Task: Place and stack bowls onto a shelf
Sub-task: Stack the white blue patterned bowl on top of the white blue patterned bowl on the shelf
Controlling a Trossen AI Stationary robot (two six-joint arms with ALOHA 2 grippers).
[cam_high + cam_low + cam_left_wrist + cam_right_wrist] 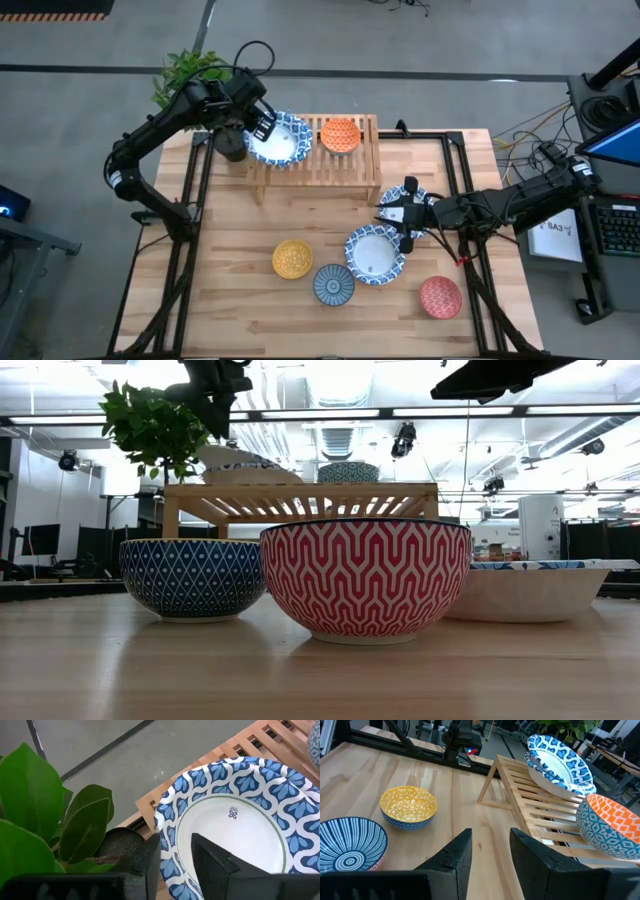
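The light-wood shelf (312, 155) stands at the table's far side. On its left end lie two wide white bowls with blue rims, one in the other; the upper one (282, 140) is tilted and my left gripper (262, 124) is letting go of it. The orange bowl (340, 135) stands on the shelf's right part. My right gripper (386, 215) is open and empty, above the table between the shelf and a wide bowl (375, 254). Another wide bowl (414, 196) lies partly under that arm. The yellow (292, 259), blue-grey (333, 284) and red (440, 296) bowls stand on the table. My left gripper is opening at the upper wide bowl's rim (167, 851) on the side toward the plant, one finger (215, 862) inside the bowl and one (150, 862) outside. The fingers come slanting down from the table's far left. The bowl is tilted (560, 762), its lower side resting in the bowl beneath.
A dark pot with a green plant (225, 140) stands right beside the shelf's left end, close to my left gripper. Black frame rails (196, 200) run along both sides of the table. There is bare plank top (300, 215) between the shelf and the near bowls.
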